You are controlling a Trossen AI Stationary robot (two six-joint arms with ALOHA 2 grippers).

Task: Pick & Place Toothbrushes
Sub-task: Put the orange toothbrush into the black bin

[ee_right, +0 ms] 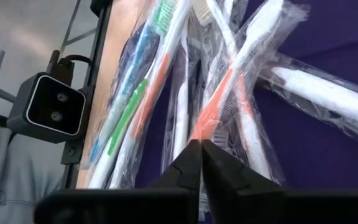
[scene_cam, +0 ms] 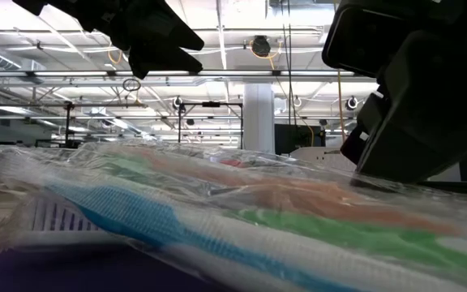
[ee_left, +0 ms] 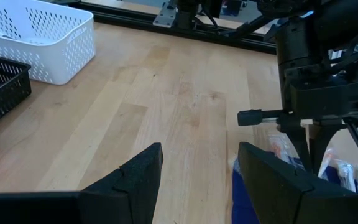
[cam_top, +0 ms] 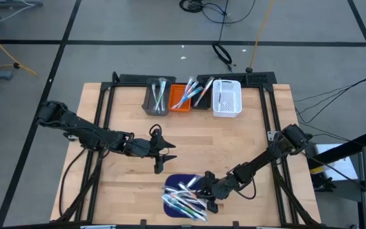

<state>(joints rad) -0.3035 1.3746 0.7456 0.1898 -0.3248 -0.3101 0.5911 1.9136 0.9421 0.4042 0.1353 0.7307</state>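
Several wrapped toothbrushes lie heaped on the blue mat at the near edge of the table, crossing one another in their clear sleeves. No brand or lettering can be read on any wrapper. More brushes already stand in the bins at the far edge: some in the grey bin, some in the orange bin, one in the black bin, and pale ones in the white bin.

Down over the pile, the right gripper has its jaws pressed together. In its own wrist view the two finger tips meet right at the orange neck of a white brush, on or just above the wrapper; whether it is actually pinched I cannot tell.

Beside the mat, toward the middle of the table, the left gripper hangs over bare wood with its fingers half open and nothing between them.

At the table's edge by the mat a small grey camera sits on the black frame.
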